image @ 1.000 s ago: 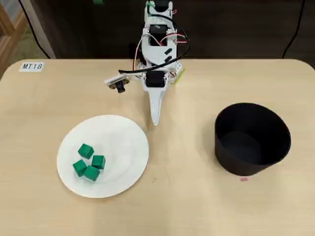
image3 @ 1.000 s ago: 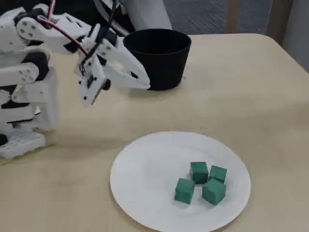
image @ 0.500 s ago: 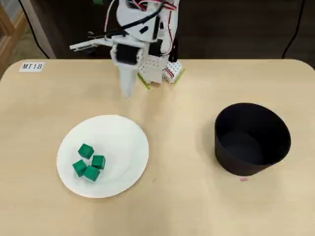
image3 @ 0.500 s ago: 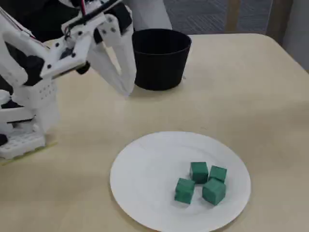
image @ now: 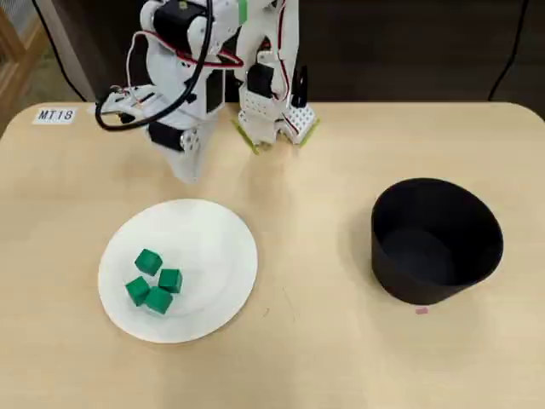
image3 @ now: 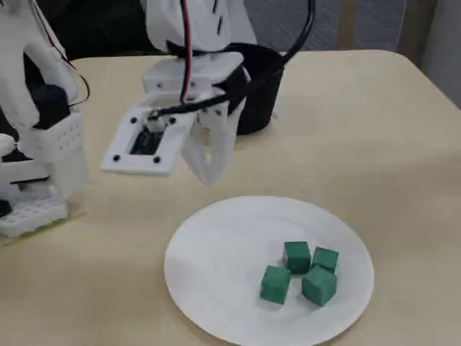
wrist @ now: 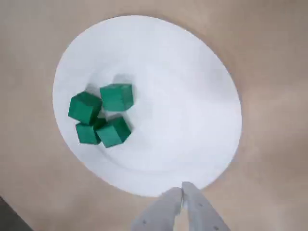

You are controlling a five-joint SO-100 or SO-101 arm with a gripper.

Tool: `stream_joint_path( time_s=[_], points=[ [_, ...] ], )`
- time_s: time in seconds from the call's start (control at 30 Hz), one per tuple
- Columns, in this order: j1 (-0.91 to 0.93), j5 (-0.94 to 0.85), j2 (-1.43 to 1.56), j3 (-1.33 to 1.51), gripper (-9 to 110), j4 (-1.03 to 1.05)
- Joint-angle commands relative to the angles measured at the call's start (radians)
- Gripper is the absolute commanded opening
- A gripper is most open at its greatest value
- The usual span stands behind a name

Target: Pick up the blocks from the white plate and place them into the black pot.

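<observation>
Several small green blocks [image: 169,279] lie clustered on the left part of the white plate [image: 213,247] in the overhead view. They also show in the wrist view [wrist: 113,132] and the fixed view [image3: 319,285]. My gripper [image: 189,175] is shut and empty, hovering just beyond the plate's far rim, apart from the blocks. In the wrist view its tips [wrist: 182,188] sit at the edge of the plate [wrist: 183,110]. The black pot [image: 392,281] stands to the right on the table, with nothing seen inside. In the fixed view it [image3: 263,101] is partly hidden behind my gripper [image3: 209,176].
The arm's white base [image: 272,119] stands at the table's far edge, with red and black cables looping over it. A label reading MT18 [image: 55,114] is stuck at the far left. Bare wooden tabletop [image: 315,256] lies between plate [image3: 223,259] and pot.
</observation>
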Motion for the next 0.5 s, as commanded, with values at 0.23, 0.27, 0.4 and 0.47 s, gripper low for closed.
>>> stream_joint_path(
  time_s=[0.23,0.27,0.4,0.47],
  points=[
    [-0.021,0.121,-0.055,-0.072,21,-0.092],
    [-0.021,0.126,-0.067,-0.080,23,-0.098],
    [-0.014,0.126,-0.150,-0.146,29,-0.104],
    [-0.011,0.123,-0.199,-0.193,33,-0.106]
  ],
)
